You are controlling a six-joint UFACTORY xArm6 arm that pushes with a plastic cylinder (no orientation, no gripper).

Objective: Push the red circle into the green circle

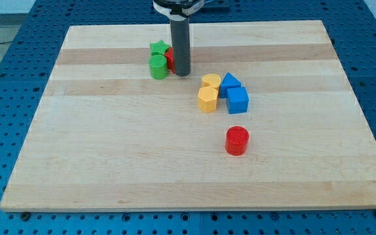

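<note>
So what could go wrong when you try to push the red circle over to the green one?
My tip stands at the view's top beside the green circle, far from the red circle, so I must travel round first. The yellow blocks and blue blocks sit between them and might get knocked. A green star and another red block touch the green circle, so a bump could scatter them.

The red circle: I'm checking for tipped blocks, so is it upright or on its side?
Upright. The red circle stands alone on the board with its flat round top facing up.
</note>
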